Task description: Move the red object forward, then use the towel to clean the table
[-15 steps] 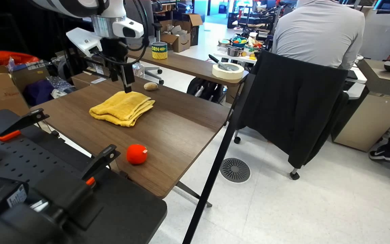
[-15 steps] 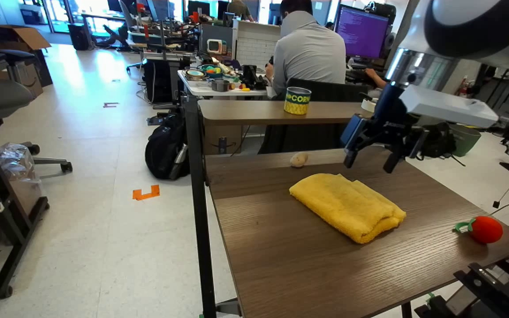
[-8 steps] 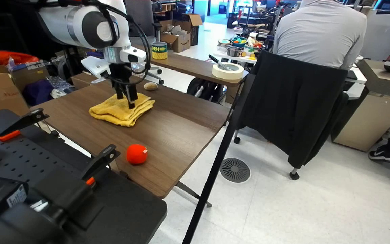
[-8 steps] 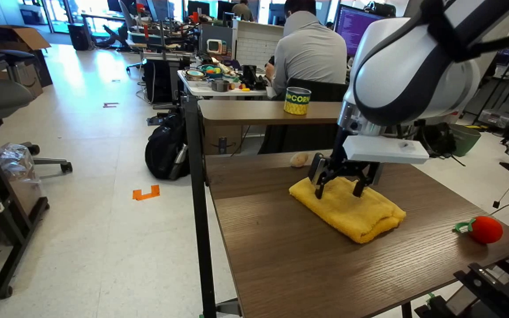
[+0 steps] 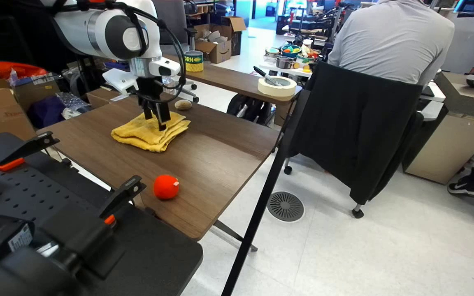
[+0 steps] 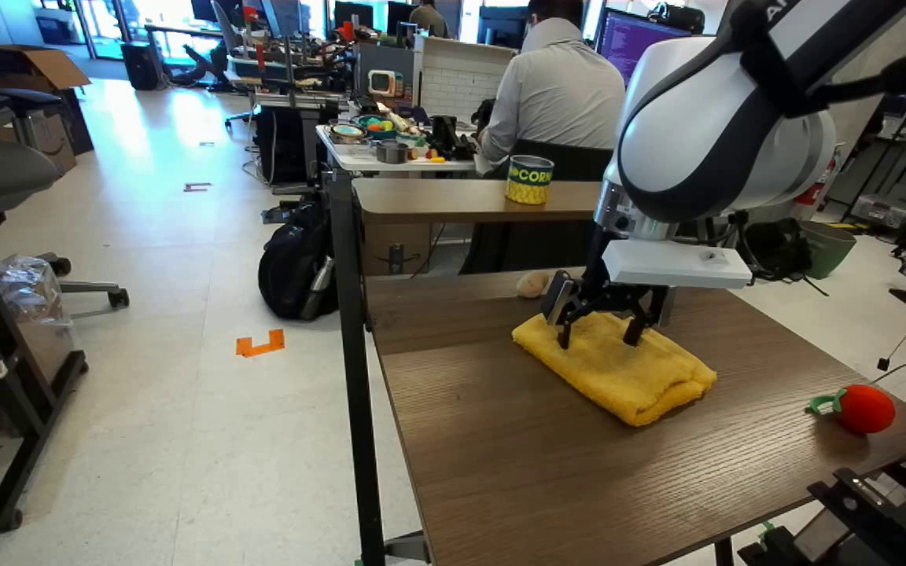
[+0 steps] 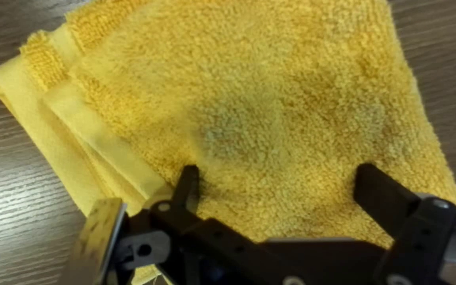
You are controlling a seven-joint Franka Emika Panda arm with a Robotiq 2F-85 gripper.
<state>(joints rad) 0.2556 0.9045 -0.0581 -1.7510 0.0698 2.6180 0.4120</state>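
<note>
- Currently seeing the black two-fingered gripper of the white robot arm pointing down at the folded, bright yellow terry-cloth towel.
- Finding its fingertips standing wide apart, seeming to touch the upper layer of cloth.
- Locating that towel flat on the brown wood-grain table, directly beneath the gripper.
- In the wrist view, noticing layered pale-yellow hems toward nine o'clock and a greyish patch between ten and eleven o'clock from the gripper.
- Spotting the round red-orange ball, trailing a green leafy strip, on the same table in an exterior view, at three o'clock from the towel and well apart from it.
- Picking out a small tan oval object near the towel, between one and two o'clock from it in an exterior view.
- Making out the yellow-and-green can marked CORN on the narrow raised brown board, toward eleven o'clock from the towel in an exterior view.
</note>
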